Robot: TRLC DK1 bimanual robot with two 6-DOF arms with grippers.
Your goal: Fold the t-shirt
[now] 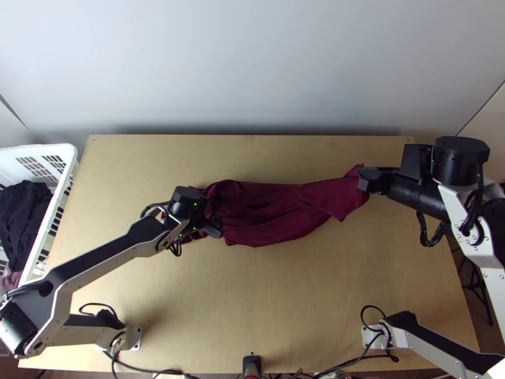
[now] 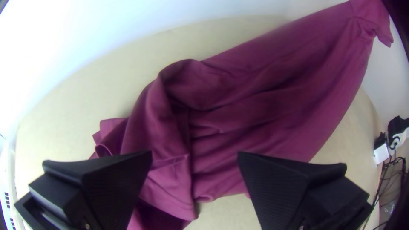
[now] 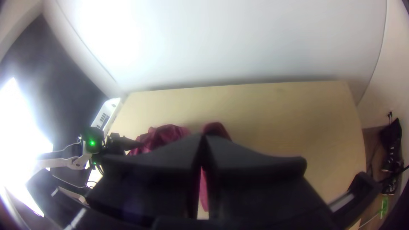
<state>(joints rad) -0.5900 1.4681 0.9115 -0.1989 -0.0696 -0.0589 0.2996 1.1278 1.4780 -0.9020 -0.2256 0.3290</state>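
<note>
A white laundry basket (image 1: 38, 149) at far left holds dark clothes (image 1: 24, 215) and a bit of mauve cloth. The left claw (image 2: 194, 153), its fingers wide apart, is over the bunched end of the maroon t-shirt (image 1: 271, 211) — rumpled across the surface (image 1: 284, 303), its other end lifted, clamped in the right claw (image 1: 364, 180). This looks like spreading before folding — next, the left claw should likely grip an edge, so both can pull it flat.

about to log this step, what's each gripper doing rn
Left gripper: open, holding nothing, above the bunched end of the shirt.
Right gripper: fingers closed on the shirt's other end, holding it up.
</note>
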